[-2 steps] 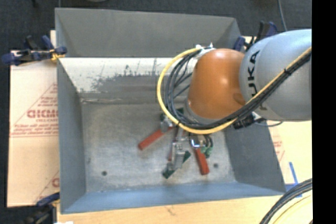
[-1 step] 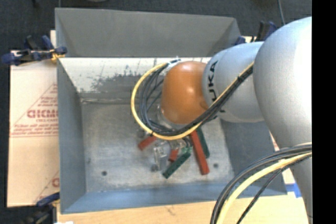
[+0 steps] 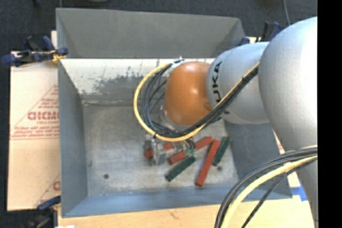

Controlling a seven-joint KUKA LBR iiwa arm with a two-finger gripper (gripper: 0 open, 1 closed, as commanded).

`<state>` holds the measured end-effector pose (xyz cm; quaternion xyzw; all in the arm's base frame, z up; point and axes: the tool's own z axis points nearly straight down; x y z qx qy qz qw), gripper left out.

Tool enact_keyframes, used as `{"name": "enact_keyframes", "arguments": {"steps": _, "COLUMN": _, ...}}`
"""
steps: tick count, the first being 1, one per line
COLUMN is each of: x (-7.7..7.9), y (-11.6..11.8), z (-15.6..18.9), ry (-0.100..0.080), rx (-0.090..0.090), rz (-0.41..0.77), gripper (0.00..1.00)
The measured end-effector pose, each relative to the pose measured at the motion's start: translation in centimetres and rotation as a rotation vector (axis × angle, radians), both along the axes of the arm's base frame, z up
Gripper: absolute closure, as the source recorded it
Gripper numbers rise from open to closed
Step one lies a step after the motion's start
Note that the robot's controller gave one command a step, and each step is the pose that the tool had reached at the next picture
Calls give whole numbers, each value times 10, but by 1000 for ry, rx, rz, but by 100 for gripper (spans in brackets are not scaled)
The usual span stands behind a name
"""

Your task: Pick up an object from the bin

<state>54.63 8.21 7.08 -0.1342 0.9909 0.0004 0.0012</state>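
My gripper (image 3: 155,153) is down near the bin floor, just below the orange cover, at the left end of a small heap of sticks. A short red stick (image 3: 178,157) lies right beside it, and a dark green stick (image 3: 179,169) slants just below and to the right. A longer red stick (image 3: 207,164) lies further right, running from upper right to lower left. Something reddish (image 3: 148,152) shows at the gripper's left side; I cannot tell whether it sits between the fingers.
Another dark green stick (image 3: 222,150) and a red stick (image 3: 203,142) lie at the heap's right, partly under the arm. The arm and its cable loops cover the bin's middle and right. Bare floor stretches across the bin's left half.
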Motion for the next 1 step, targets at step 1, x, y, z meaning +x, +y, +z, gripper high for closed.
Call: {"name": "enact_keyframes", "arguments": {"steps": 1, "x": -9, "y": -5, "z": 165, "ry": -9, "rx": 0, "rz": -26, "gripper": 100}}
